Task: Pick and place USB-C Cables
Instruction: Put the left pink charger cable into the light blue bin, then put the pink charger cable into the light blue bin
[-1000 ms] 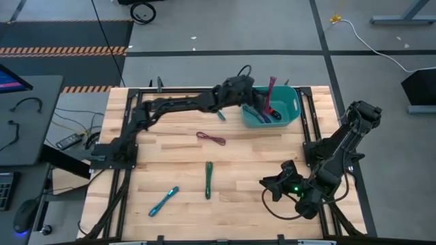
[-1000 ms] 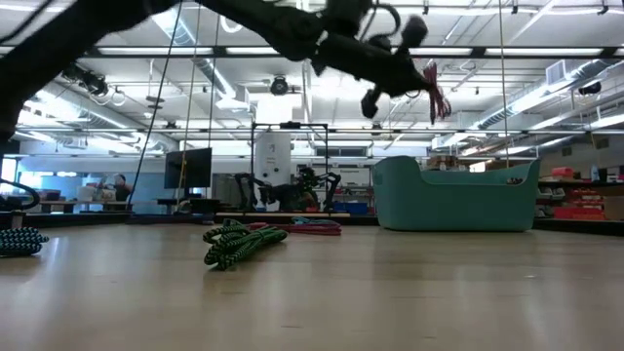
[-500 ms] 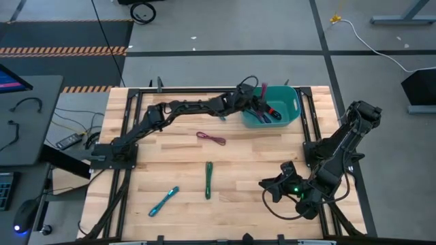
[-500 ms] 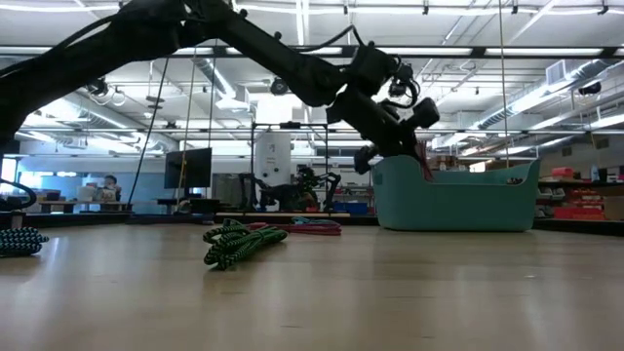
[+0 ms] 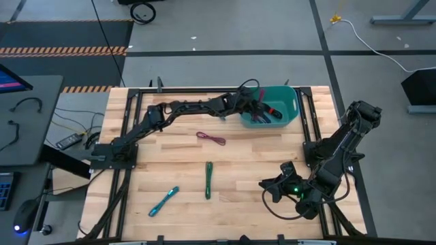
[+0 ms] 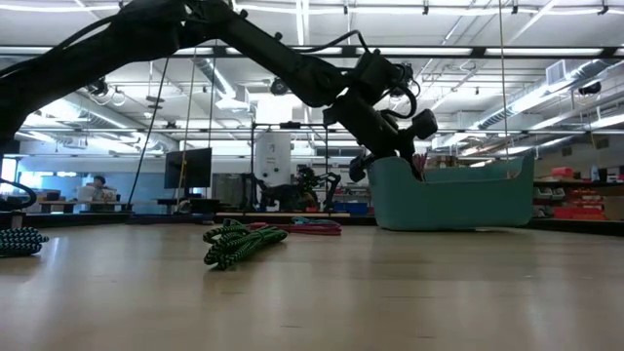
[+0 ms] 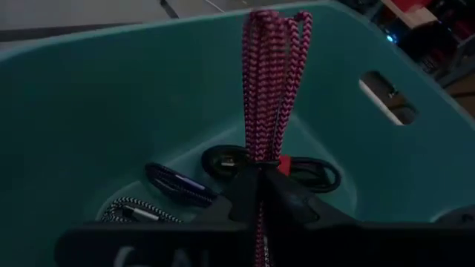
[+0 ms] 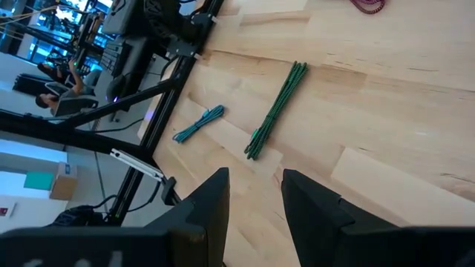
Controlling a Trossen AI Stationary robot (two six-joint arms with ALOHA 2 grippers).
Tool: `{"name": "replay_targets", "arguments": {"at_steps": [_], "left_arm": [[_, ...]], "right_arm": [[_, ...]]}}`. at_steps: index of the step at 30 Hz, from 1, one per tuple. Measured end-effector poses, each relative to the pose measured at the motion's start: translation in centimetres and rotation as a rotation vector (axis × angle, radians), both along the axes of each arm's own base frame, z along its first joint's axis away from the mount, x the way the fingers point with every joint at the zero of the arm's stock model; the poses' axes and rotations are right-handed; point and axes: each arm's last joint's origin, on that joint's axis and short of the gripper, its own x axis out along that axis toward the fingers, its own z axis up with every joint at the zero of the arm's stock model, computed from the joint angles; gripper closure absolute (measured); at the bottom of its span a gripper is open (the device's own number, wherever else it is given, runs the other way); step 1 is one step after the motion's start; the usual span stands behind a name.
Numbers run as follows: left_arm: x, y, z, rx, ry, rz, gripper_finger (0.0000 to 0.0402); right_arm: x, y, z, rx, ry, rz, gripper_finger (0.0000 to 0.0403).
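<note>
Bright, even overhead light; dim, slightly blurred left wrist view.

- Pink cable point(image 7: 271, 81): upright, gripped over the bin.
- Black cable point(image 7: 308, 172), purple cable point(image 7: 177, 182), and grey cable point(image 7: 133, 213): in the bin.
- Maroon cable point(image 5: 212, 139), green cable point(image 5: 208, 180), and two teal cables point(image 5: 164, 200): on the table, apart.

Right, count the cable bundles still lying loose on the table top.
4: a maroon bundle mid-table, a green bundle nearer the front, a teal bundle at front left, another teal one at the back, left of the bin. Others already sit in the teal bin, and the left tool holds a pink one there.
</note>
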Motion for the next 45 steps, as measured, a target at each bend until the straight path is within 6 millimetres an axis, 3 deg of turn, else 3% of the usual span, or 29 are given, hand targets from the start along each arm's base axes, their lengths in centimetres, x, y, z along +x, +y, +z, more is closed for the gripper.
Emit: {"name": "replay_targets", "arguments": {"at_steps": [5,12,15,20,24,28,32,36,40,45], "left_arm": [[0.1,0.2,0.2,-0.015,-0.029,-0.039,0.0322],[0.0,1.1,1.6,-0.064,-0.143,-0.143,0.0224],[-0.5,1.1,4.1,-0.009,-0.172,-0.195,0.0201],[-2.6,0.4,10.8,0.167,-0.171,-0.27,0.0206],[-5.8,-1.2,15.9,0.308,-0.025,-0.364,0.0227],[-11.7,-3.5,21.4,0.418,0.183,-0.486,0.0249],[-17.5,-5.1,23.5,0.389,0.43,-0.588,0.027],[-22.3,-5.6,22.8,0.315,0.555,-0.637,0.0286],[-26.6,-6.5,19.1,0.197,0.546,-0.625,0.0295],[-31.7,-9.1,13.8,0.092,0.402,-0.538,0.0299]], "right_arm": [[0.0,0.0,0.0,-0.001,0.0,0.001,0.0273],[0.0,0.0,0.0,-0.002,0.001,0.001,0.0273],[0.0,0.0,0.0,-0.006,0.002,0.003,0.0273],[-0.1,-0.1,-0.1,-0.028,0.018,0.005,0.0273],[-0.2,-0.5,-0.3,-0.063,0.046,0.0,0.0273],[0.2,-1.2,-0.5,-0.112,0.075,-0.011,0.0273],[1.2,-2.2,-0.5,-0.178,0.097,-0.022,0.0273],[2.6,-3.9,-0.5,-0.262,0.136,-0.048,0.0273],[4.6,-6.3,-0.6,-0.284,0.245,0.003,0.0273],[7.6,-9.7,-0.3,-0.265,0.303,0.211,0.0273]]}}
